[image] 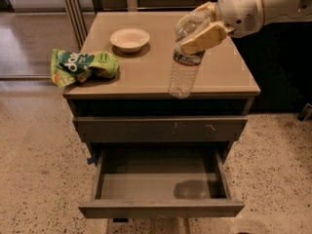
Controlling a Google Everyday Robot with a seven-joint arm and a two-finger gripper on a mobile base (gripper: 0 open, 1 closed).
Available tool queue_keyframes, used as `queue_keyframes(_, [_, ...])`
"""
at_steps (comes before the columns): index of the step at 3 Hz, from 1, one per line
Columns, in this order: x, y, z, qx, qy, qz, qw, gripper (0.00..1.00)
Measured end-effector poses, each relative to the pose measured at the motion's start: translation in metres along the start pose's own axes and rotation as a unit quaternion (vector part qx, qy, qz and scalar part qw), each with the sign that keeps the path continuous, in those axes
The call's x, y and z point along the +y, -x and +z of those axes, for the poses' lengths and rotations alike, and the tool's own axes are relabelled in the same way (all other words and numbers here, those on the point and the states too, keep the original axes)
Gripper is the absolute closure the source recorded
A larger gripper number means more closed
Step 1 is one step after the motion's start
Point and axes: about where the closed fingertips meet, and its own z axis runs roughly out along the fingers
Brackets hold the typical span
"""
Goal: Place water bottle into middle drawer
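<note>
The water bottle point(184, 73), clear with a dark label band, hangs upright from my gripper point(194, 30), which is shut on its neck and shoulder; the cap is hidden by the fingers point(204, 38). The bottle's base is at the cabinet top's front edge, right of centre. Below, the middle drawer point(161, 209) is pulled open, with a flat grey inside. The bottle's shadow falls on the right part of the drawer floor.
A white bowl point(129, 38) and a green snack bag point(83, 65) lie on the cabinet top point(146, 77). A closed drawer front with pale scratches point(161, 128) sits above the open drawer. Speckled floor surrounds the cabinet; a dark unit stands to the right.
</note>
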Motion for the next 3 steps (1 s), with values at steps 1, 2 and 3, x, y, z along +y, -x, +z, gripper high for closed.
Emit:
queue_keyframes(1, [0.007, -0.017, 0.01, 0.029, 0.001, -0.013, 0.9995, 1.0])
queue_keyframes(2, [0.028, -0.039, 0.019, 0.048, -0.014, -0.038, 0.998, 1.0])
queue_keyframes(3, [0.053, -0.085, 0.027, 0.053, -0.047, -0.028, 0.9971, 1.0])
